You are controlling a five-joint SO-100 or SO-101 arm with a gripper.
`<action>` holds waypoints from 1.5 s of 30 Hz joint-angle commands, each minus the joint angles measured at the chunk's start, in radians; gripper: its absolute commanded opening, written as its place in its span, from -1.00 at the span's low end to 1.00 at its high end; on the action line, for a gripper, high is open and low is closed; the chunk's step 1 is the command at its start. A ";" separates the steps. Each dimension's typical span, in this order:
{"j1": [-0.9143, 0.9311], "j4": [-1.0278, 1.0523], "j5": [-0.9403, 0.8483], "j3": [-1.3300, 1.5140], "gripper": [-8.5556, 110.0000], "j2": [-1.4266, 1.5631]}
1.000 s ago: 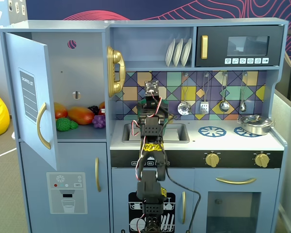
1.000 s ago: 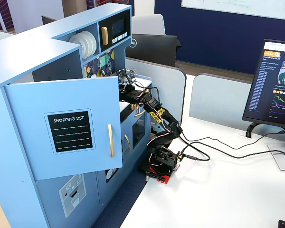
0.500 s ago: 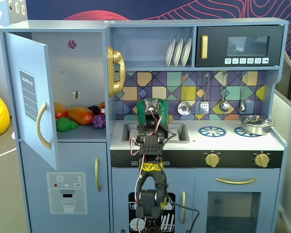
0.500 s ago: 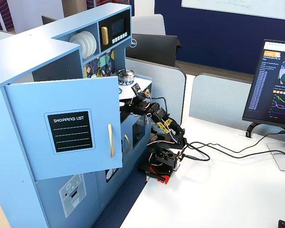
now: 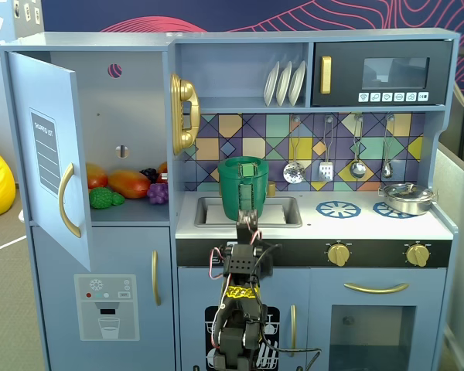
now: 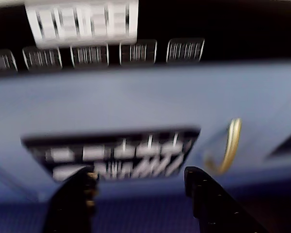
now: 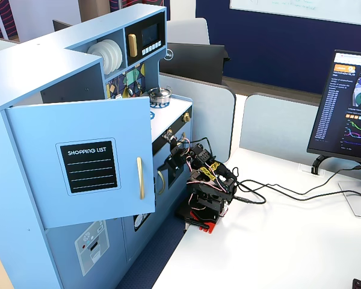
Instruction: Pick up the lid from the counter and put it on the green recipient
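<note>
Your small flat green plastic lid (image 5: pixel 240 163) already sits on the mouth of the tall dark green plastic pot (image 5: pixel 243 190) by the sink, so placement looks finished. In the blurred wrist view your black two-finger gripper (image 6: pixel 138 187) is spread and empty, folded low before the cabinet front; only parking remains.

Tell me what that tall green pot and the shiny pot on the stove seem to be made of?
The green pot looks like moulded plastic: one even dark green, dull sheen, thick rim. The silver pot on the blue burner ring looks like polished metal, with bright mirror-like highlights, though chrome-coated plastic cannot be ruled out.
</note>
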 commanded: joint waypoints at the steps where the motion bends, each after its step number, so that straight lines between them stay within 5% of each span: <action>1: -0.028 0.072 -0.011 0.080 -0.82 0.034; 20: -0.160 0.402 0.115 0.373 -0.83 0.061; 45: -0.176 0.423 0.183 0.374 -0.83 0.061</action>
